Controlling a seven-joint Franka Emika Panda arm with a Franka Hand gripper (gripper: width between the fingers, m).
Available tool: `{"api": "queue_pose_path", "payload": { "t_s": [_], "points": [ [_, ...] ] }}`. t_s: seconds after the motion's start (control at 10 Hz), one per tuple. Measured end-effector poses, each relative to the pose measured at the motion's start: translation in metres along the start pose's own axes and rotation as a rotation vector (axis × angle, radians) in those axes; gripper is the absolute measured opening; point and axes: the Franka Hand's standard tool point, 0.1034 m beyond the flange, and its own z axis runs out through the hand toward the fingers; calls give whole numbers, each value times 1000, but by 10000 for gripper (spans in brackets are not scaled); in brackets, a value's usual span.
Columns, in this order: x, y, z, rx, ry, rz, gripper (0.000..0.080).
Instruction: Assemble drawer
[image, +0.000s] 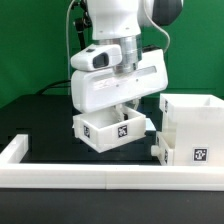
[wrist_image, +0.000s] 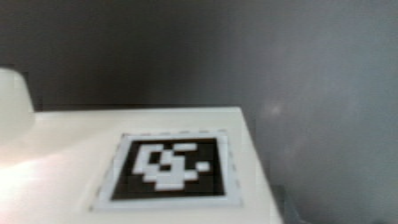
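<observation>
A small open-top white tray (image: 108, 130) with a black-and-white tag on its front hangs tilted just under my gripper (image: 122, 108). The fingers reach down into it and look closed on its back wall. The big cube-like white shell (image: 190, 125) stands at the exterior view's right, its tag facing front, close beside the tray. In the wrist view a white tagged face of the tray (wrist_image: 169, 168) fills the near part of the picture. My fingertips do not show there. The second tray is not clearly in view.
A long low white rail (image: 100, 176) runs along the front of the black table and turns back at the exterior view's left (image: 15, 150). A green wall stands behind. In the wrist view dark table (wrist_image: 267, 50) lies beyond the tray.
</observation>
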Motion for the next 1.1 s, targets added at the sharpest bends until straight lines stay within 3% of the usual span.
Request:
{"api": "queue_pose_path", "payload": {
  "t_s": [0.4,1.1],
  "points": [
    [4,-4,0,-6,5,-52,44],
    [7,5,-1,2,-7,-614,44]
  ]
}}
